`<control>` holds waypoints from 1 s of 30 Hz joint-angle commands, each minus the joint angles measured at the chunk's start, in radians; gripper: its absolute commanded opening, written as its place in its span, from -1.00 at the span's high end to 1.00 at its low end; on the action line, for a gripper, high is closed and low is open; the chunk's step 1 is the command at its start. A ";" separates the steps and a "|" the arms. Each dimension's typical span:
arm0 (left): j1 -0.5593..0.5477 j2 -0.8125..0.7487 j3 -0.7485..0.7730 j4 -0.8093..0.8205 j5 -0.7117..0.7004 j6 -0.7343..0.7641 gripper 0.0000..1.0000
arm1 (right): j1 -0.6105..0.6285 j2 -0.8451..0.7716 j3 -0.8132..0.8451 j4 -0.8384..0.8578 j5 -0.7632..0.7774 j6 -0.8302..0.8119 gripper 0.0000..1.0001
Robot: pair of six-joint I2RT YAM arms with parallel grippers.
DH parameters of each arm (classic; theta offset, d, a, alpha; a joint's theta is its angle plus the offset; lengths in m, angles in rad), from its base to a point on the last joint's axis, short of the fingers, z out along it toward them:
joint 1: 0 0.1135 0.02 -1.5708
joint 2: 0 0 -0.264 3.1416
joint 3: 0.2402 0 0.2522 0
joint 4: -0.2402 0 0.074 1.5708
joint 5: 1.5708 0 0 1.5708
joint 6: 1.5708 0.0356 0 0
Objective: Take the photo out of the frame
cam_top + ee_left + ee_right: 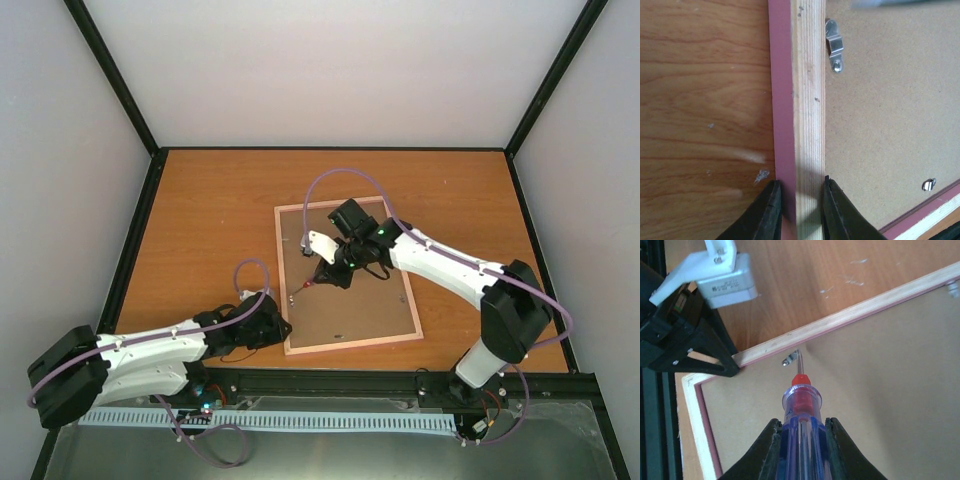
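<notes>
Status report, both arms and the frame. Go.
Left gripper shut on frame rim. Right gripper holds screwdriver, tip at retaining tab. Frame face down, backing on, photo hidden.

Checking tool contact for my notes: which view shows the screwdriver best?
The right wrist view: the screwdriver fills the centre, gripped by the right claw, its tip at a metal clip by the frame. The top view shows it only as a tiny red-tipped shape. The left wrist view shows nothing recognisable of it.
</notes>
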 commanded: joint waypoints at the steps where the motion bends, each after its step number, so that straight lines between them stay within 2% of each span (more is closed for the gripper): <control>1: -0.011 0.015 -0.006 -0.013 0.008 0.004 0.99 | 0.010 0.036 0.037 -0.051 -0.088 -0.016 0.94; 12: -0.012 0.014 -0.012 -0.009 0.003 0.007 0.98 | 0.026 0.085 0.048 -0.056 -0.106 0.003 0.95; 20: -0.011 0.014 -0.019 -0.002 0.003 0.007 0.98 | 0.030 0.093 0.067 -0.041 0.158 0.063 0.94; 30: -0.011 0.012 -0.010 -0.024 -0.010 0.018 0.99 | 0.029 0.037 0.101 -0.139 0.129 0.016 0.94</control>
